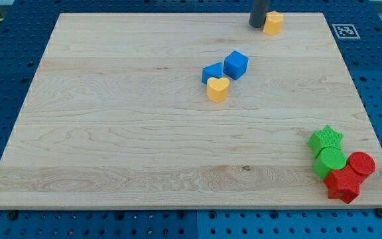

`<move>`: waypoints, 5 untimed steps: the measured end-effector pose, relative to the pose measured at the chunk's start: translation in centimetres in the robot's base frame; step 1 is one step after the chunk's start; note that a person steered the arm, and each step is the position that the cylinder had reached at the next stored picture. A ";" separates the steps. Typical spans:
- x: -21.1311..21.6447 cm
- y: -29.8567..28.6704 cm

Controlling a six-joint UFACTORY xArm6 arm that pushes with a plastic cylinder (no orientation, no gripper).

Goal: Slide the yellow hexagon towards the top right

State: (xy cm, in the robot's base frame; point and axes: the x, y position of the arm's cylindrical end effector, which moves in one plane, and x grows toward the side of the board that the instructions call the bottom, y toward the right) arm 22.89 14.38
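The yellow hexagon (274,22) sits near the top edge of the wooden board (111,133), right of centre. My tip (256,25) is at the end of the dark rod and touches the hexagon's left side.
A blue cube (236,64), a second blue block (212,72) and a yellow heart (217,88) cluster near the upper middle. A green star (326,139), green cylinder (329,160), red cylinder (361,163) and red star-like block (343,184) cluster at the bottom right. A marker tag (344,30) lies beyond the top right corner.
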 end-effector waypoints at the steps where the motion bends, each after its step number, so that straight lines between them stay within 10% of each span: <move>1: 0.2 0.8; 4: 0.9 4.0; 5: 1.3 -3.5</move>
